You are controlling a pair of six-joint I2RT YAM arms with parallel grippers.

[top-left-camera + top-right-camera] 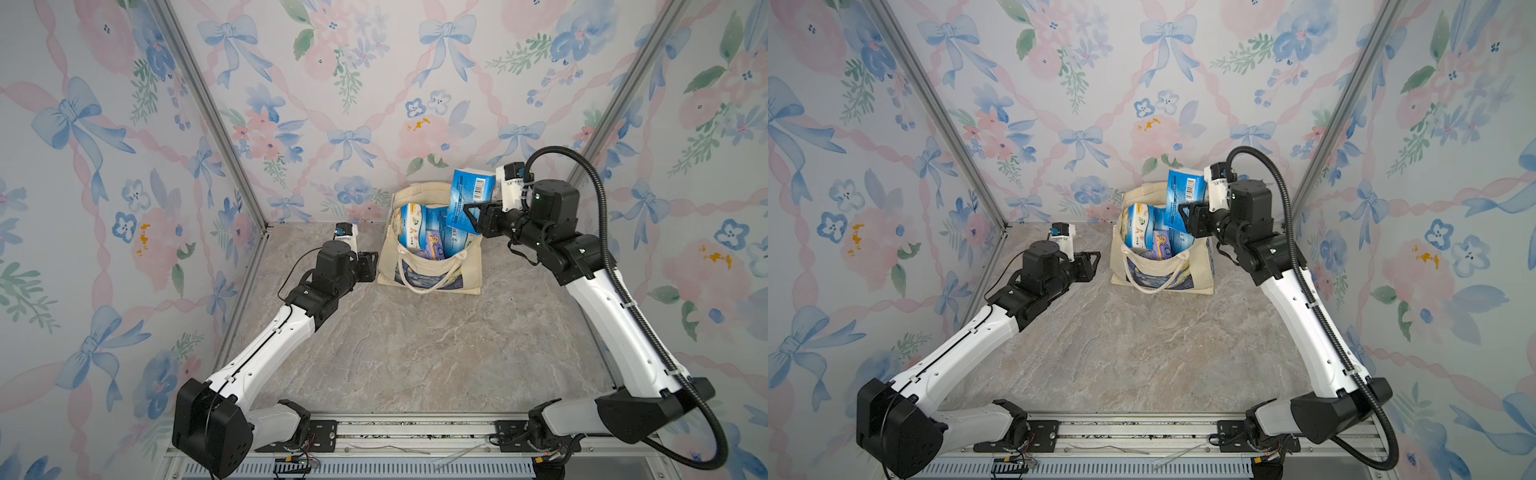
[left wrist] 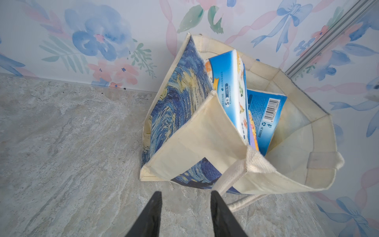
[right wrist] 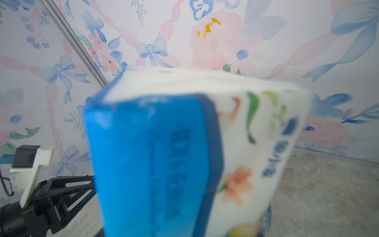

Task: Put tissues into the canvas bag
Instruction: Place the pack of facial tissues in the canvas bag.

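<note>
**Right pincer** (image 1: 471, 214) (image 1: 1183, 210): jaws set wide, closed on one blue tissue pack (image 1: 473, 187) (image 1: 1185, 187). In the right wrist view the pack (image 3: 184, 143) fills the middle, blurred.

**Held pack, position:** directly over the mouth of the canvas bag (image 1: 467, 268) (image 1: 1202, 266), at the bag's right rear corner. Its long axis is near upright and slightly tilted, with the barcode face towards the top cameras. The whole pack stands above the bag's rim. The lower end is still above the rim and is hidden by the pincer.

**Judgement:** the coming move is to the left and down into the bag. The right arm is the one placed for it.

**Left pincer** (image 1: 368, 266) (image 1: 1090, 264) (image 2: 185, 195): jaws partly apart with nothing between them. It sits well above the surface (image 1: 415, 353), just beside the bag's left side and not touching it.

**Count**
- Pincers: two.
- Canvas bags: one, standing open near the back wall, starry print on its sides (image 2: 174, 106).
- Handles: one seen clearly, drooping over the bag's front (image 1: 424, 286).
- Tissue packs in view: four.
  - One is held.
  - Three are inside the bag:
    - a white-and-blue floral pack on end at the bag's left (image 1: 415, 224);
    - a lilac cartoon-print pack at the front (image 1: 434, 245);
    - a blue pack at the right (image 1: 457, 237).
  - Any packs deeper in the bag cannot be seen.
</note>
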